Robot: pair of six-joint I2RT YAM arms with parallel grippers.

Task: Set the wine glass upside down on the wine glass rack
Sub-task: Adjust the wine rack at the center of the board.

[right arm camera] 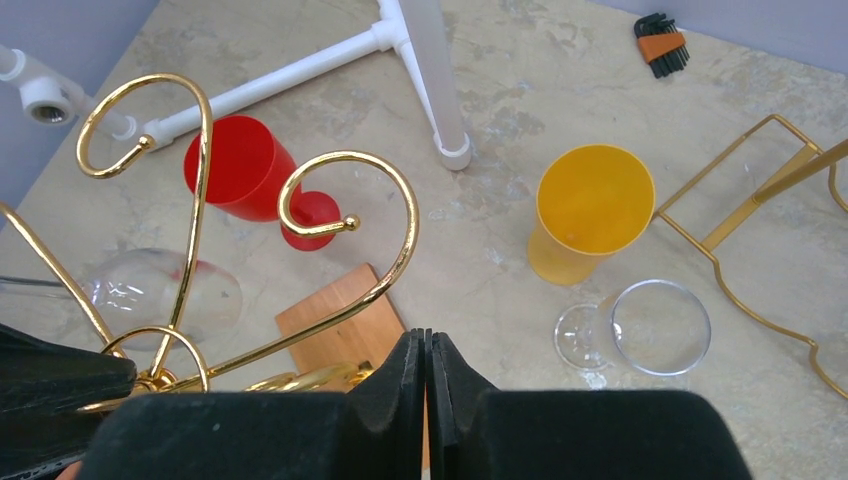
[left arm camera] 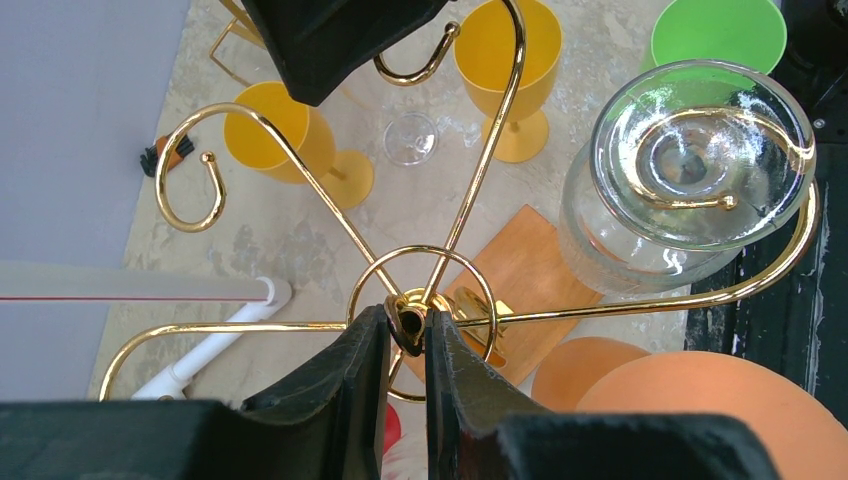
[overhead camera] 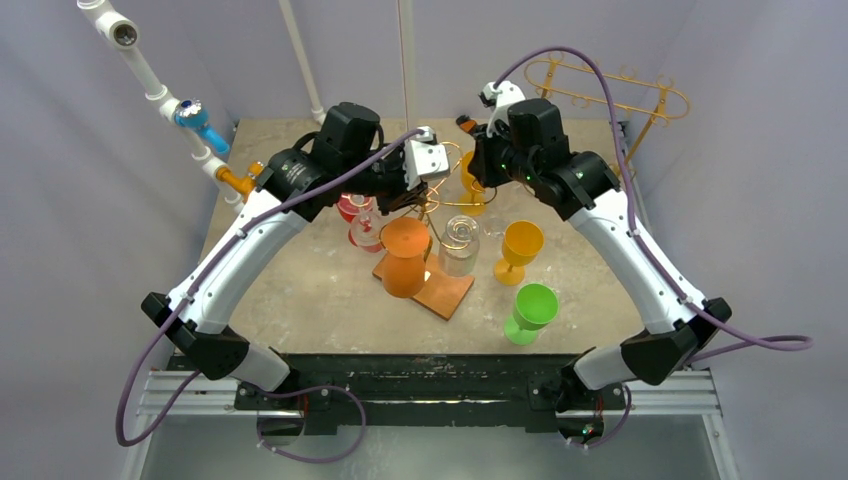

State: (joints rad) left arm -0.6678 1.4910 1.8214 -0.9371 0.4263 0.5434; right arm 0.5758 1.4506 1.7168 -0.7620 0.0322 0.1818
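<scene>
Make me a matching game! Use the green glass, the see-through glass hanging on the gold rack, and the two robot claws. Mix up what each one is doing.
Things:
1. green glass
2. clear glass
3. left gripper
4. right gripper

What it is doing:
A. shut with nothing in it
B. hanging upside down from a gold arm of the rack
C. standing on the table, open end up
D. pinching the middle of the rack

Pairs: 1-C, 2-B, 3-D, 4-A
</scene>
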